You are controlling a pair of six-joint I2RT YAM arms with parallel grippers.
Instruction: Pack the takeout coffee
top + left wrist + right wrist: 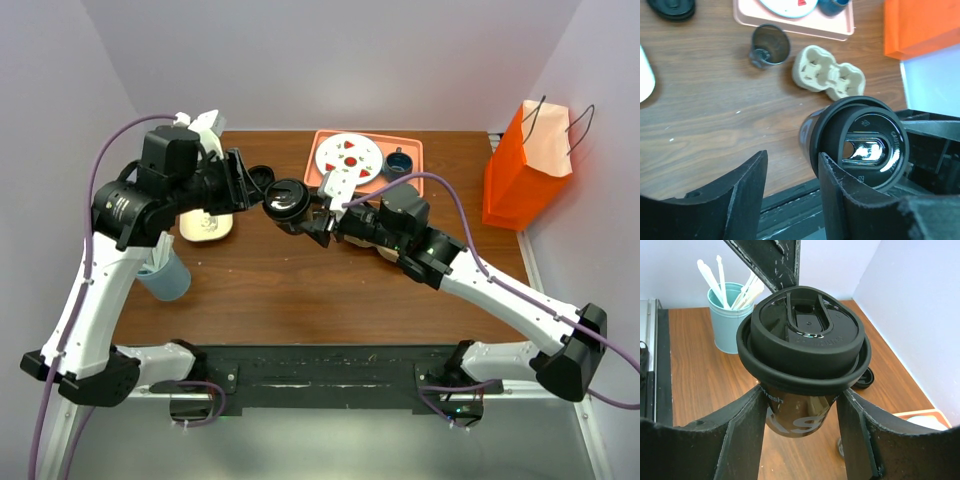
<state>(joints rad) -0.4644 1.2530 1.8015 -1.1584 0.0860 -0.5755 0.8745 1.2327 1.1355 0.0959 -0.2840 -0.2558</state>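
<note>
The left gripper point(792, 159) hangs open and empty, just left of the takeout coffee point(285, 203). The cup sits mid-table and appears lifted off the wood, with the right gripper point(801, 392) clamped on its body below the lid rim. It is a see-through, smoky brown plastic cup with pale lettering and a glossy black sip lid, tilted and not yet pressed down all round. I judge it best to hold it still, avoid squeezing harder, and press the lid on with the left gripper before any packing.

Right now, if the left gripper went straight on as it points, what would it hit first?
Most likely the takeout coffee, held in the right gripper. It sits ahead of the left gripper, offset toward one of its open fingers, so that finger may strike the lid; depth is unclear.
</note>
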